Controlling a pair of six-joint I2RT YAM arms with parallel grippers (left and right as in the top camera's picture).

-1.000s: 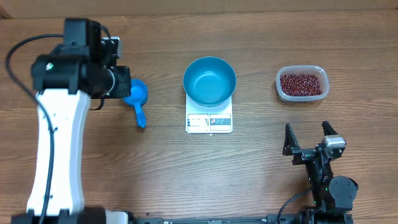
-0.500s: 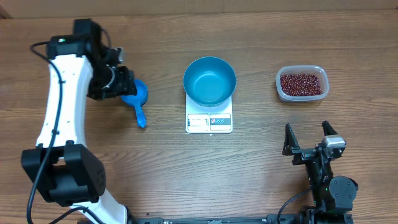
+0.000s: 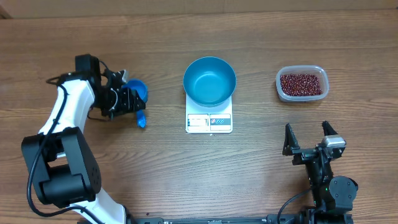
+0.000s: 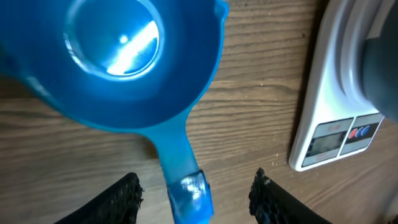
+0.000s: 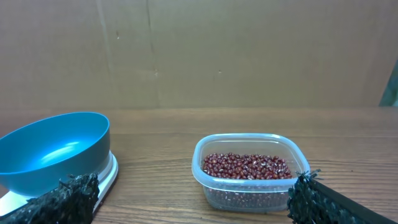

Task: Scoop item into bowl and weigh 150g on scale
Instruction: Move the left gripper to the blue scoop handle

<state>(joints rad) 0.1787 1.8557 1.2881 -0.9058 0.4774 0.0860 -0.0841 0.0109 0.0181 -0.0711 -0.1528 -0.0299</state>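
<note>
Straddling the handle of a small blue scoop [image 4: 134, 68], the left gripper [image 4: 196, 198] had its jaws spread, one finger on each side (neither touching it). Just right of the scoop, the blue bowl [image 3: 209, 82] sat on the white scale [image 3: 209, 123]. Red-brown beans [image 3: 302, 84] lay in a clear tub [image 3: 279, 87] at far right of the wooden table [image 3: 186, 168]. Near the front edge, the right gripper [image 3: 308, 138] had its jaws wide apart.
</note>
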